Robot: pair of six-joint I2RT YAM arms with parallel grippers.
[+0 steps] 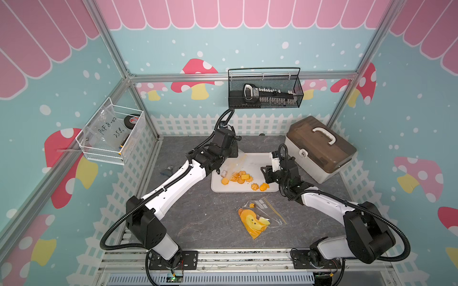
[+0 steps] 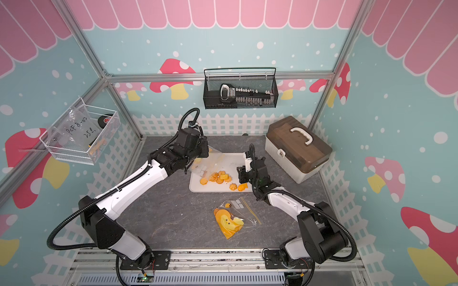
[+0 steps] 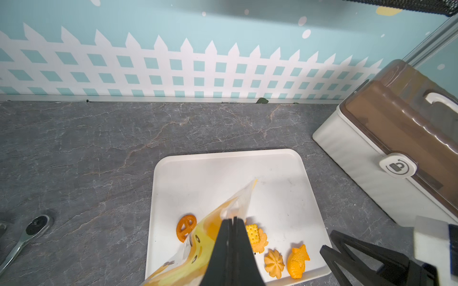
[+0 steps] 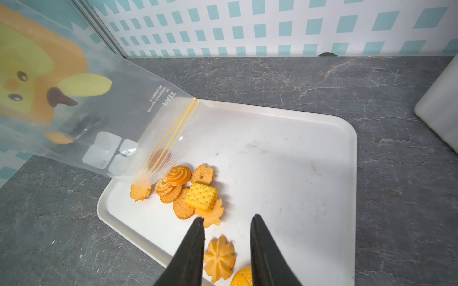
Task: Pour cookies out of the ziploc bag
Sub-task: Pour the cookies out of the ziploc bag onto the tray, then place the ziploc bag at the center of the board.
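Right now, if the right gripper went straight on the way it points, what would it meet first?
Probably the bare white tray: the open right gripper tilts down over it, a flower cookie under its fingers. The cookies piled beside that line might be clipped; depth is unclear.

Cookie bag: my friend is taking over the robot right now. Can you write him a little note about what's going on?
Left pincer: shut on the ziploc bag, holding it tilted, mouth down at the tray's edge.
Right pincer: open, empty, over the tray.
Done: a pile of cookies lies on the tray.
Left: one cookie seems to sit inside at the bag's mouth; shake it out. A second bag lies on the table, untouched.
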